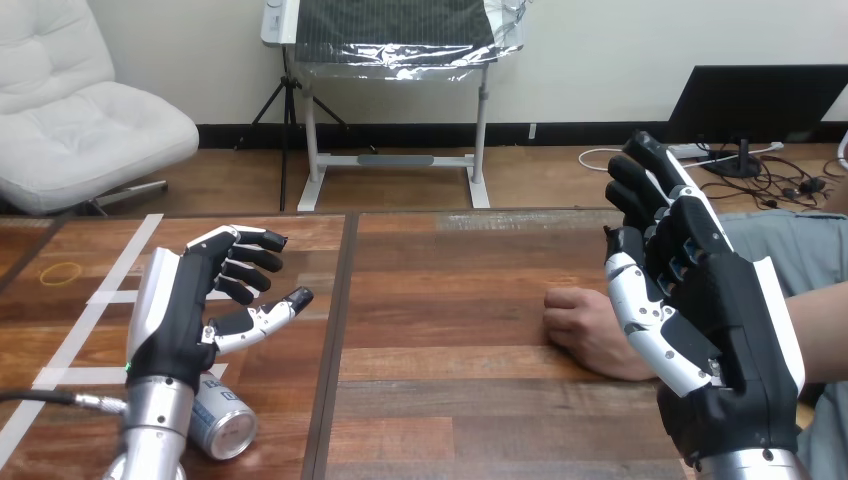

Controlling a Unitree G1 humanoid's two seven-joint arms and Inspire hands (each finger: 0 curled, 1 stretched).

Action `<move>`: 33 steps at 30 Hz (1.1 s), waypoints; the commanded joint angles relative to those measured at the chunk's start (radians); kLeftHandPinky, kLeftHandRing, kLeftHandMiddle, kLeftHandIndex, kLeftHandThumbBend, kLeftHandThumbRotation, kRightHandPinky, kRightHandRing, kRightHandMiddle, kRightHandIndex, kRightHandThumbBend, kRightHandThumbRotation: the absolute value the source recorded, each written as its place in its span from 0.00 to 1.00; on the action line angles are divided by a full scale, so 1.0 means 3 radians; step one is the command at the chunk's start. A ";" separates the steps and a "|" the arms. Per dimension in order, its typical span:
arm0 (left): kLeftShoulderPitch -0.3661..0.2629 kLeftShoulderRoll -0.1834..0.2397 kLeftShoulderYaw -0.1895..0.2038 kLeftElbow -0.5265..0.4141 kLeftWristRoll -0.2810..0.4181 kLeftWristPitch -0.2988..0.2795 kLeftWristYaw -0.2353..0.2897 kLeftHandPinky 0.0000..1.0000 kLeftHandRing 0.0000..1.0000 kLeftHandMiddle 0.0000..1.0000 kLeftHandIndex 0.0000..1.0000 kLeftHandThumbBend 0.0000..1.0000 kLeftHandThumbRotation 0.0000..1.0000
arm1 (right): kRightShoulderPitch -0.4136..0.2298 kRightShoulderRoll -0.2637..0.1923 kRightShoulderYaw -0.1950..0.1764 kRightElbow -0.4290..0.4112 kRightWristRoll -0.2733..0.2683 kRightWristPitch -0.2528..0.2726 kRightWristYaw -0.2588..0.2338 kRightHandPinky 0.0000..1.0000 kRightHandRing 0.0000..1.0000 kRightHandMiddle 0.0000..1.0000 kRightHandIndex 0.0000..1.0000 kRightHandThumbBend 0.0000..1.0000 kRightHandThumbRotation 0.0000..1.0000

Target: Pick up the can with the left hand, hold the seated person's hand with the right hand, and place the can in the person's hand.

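Lying on its side on the bench (pixel 450 290), the can (pixel 227 424) is pointing its silver end toward the near edge, and it is partly tucked under the robot's left wrist. The left hand (pixel 178 325) is hovering just above and beyond the can. Its white-shelled back is turning toward the view's left, and its fingers are spreading loosely out to the right with the thumb held apart below them. The hand is wide open, gripping nothing, and none of its fingers are closing on the can.

Far to the right of the can, the person's hand (pixel 585 330) is resting on the bench as a loose fist. The right hand (pixel 720 310) is standing raised even farther from the can, just beside that fist. Its fingers are pointing upward and bending only slightly, so it is open and holding nothing. Its thumb side is overlapping the person's wrist, and whether the two are touching cannot be told.

Beyond the can, toward the bench's far left corner, a yellow rubber band (pixel 62 270) is lying beside strips of white tape (pixel 100 297).
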 commanded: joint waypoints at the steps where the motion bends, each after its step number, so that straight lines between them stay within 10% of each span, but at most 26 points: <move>1: 0.0010 0.0022 0.0032 -0.0175 0.0014 -0.0070 0.0088 0.46 0.54 0.60 0.62 0.64 0.00 | -0.0113 0.0061 -0.0074 -0.0132 0.0020 -0.0092 0.0012 1.00 0.92 0.90 0.91 0.00 0.00; 14: 0.0363 0.0084 0.0253 -0.0631 -0.0193 0.0242 0.0036 0.59 0.64 0.67 0.69 0.65 0.00 | -0.0090 0.0064 -0.0085 -0.0144 0.0046 -0.0080 0.0008 1.00 0.90 0.89 0.90 0.00 0.00; 33: 0.0149 -0.0007 0.0493 0.0435 -0.0510 0.0075 0.0148 0.57 0.62 0.67 0.69 0.65 0.20 | -0.0139 0.0054 -0.0094 -0.0120 0.0045 -0.0059 0.0025 1.00 0.90 0.89 0.90 0.00 0.00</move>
